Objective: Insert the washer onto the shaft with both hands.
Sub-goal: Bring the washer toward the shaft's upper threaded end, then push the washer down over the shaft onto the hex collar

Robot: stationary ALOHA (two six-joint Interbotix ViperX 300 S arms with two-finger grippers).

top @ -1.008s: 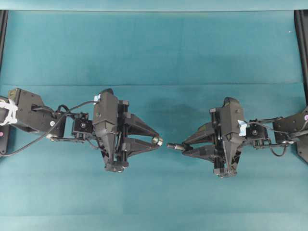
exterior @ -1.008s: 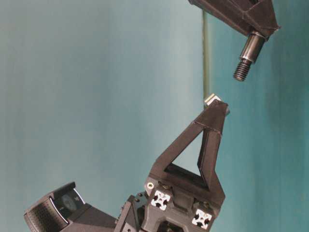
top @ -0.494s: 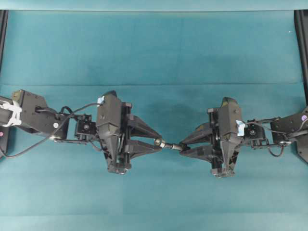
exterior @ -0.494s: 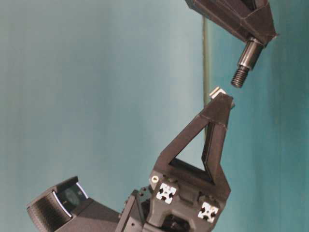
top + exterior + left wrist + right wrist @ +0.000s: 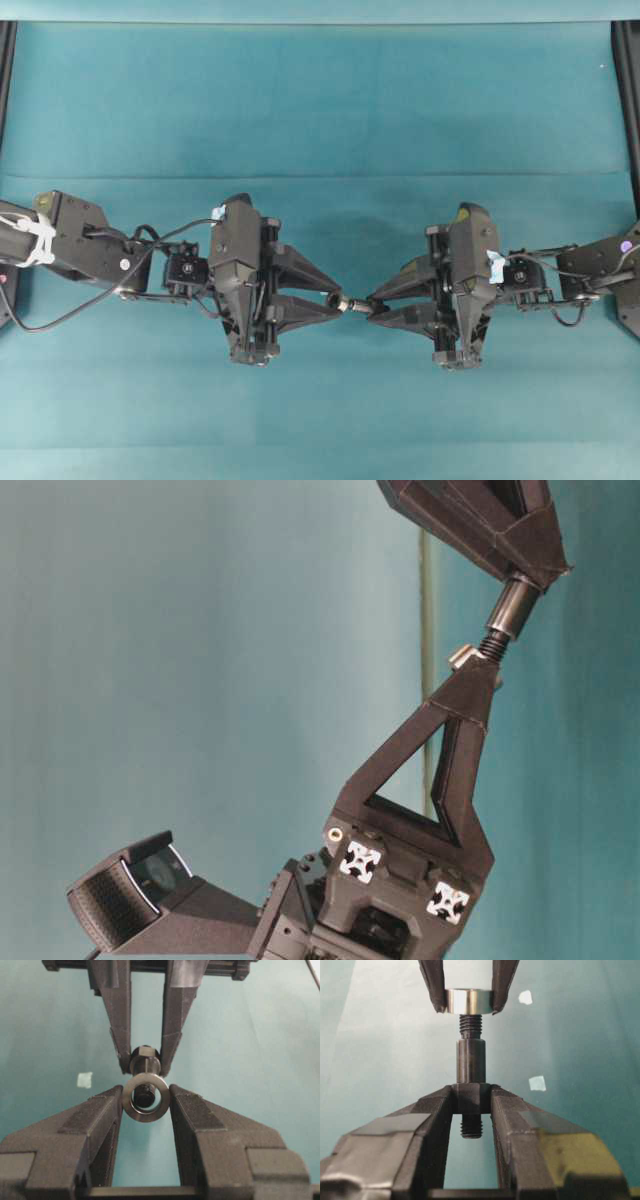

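Note:
My left gripper (image 5: 333,300) is shut on the washer (image 5: 336,299), a dull metal ring held by its rim between the fingertips (image 5: 176,1096). Facing it, my right gripper (image 5: 373,304) is shut on the shaft (image 5: 358,305), a dark stepped rod gripped at its collar. In the right wrist view the shaft (image 5: 471,1062) points its threaded tip up against the washer (image 5: 469,1001). Through the ring (image 5: 145,1115) in the left wrist view, the thread's end shows inside the hole. The table-level view shows the shaft (image 5: 511,613) meeting the washer (image 5: 462,658) in mid-air. How far the tip is in, I cannot tell.
Teal cloth covers the table below both arms. Small pale tape scraps lie on it (image 5: 84,1079) (image 5: 537,1083). Black frame rails (image 5: 628,100) stand at the left and right edges of the overhead view.
Both grippers have moved toward each other. A second ago a gap lay between the shaft's threaded tip and the washer; now the tip sits at the washer's hole.

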